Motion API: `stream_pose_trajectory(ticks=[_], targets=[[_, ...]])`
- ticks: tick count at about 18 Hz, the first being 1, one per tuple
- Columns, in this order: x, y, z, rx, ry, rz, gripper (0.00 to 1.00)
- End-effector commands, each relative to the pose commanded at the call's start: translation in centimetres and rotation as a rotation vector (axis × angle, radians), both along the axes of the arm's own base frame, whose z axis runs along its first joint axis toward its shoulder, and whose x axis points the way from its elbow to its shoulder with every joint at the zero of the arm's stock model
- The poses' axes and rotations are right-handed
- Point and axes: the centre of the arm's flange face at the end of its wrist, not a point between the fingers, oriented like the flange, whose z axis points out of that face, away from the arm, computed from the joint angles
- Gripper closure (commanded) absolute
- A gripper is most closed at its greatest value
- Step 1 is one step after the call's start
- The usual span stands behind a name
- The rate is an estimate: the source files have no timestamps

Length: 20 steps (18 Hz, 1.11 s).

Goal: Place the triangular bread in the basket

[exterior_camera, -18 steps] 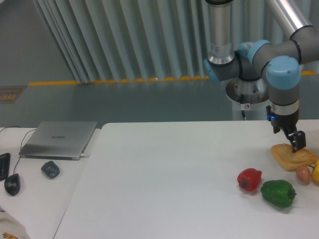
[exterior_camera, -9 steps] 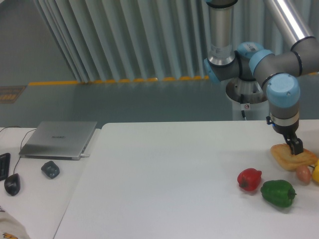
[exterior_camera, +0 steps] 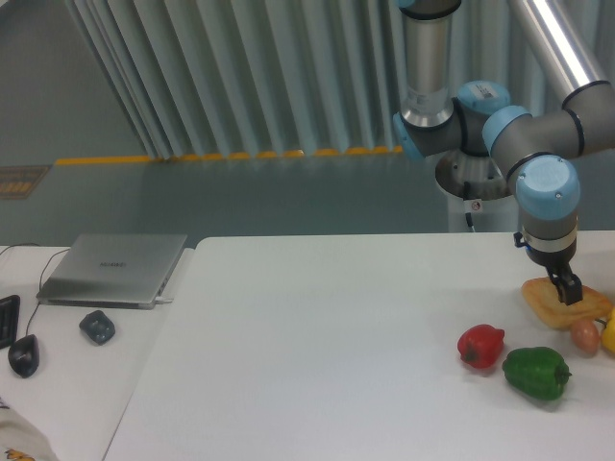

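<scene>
The bread [exterior_camera: 563, 305], a flat golden wedge with browned crust, lies at the worktop's [exterior_camera: 327, 346] right edge, long axis left to right. The tool [exterior_camera: 567, 289] is well above it; its grip cannot be told.

Silver tubular arm [exterior_camera: 426, 58] with pale blue joint caps and a black hand [exterior_camera: 569, 289].

The triangular bread [exterior_camera: 557, 305] is a flat golden-orange wedge with a browned crust. It lies flat near the right edge of the tabletop [exterior_camera: 317, 346], partly covered from above.
</scene>
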Motion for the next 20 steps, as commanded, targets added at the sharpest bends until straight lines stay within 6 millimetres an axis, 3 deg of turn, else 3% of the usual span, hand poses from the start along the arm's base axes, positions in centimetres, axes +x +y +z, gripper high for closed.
stream_pose_trajectory(ticks=[20], targets=[[-1.1, 0.6, -1.9, -0.001, -0.008, -0.013, 0.00]])
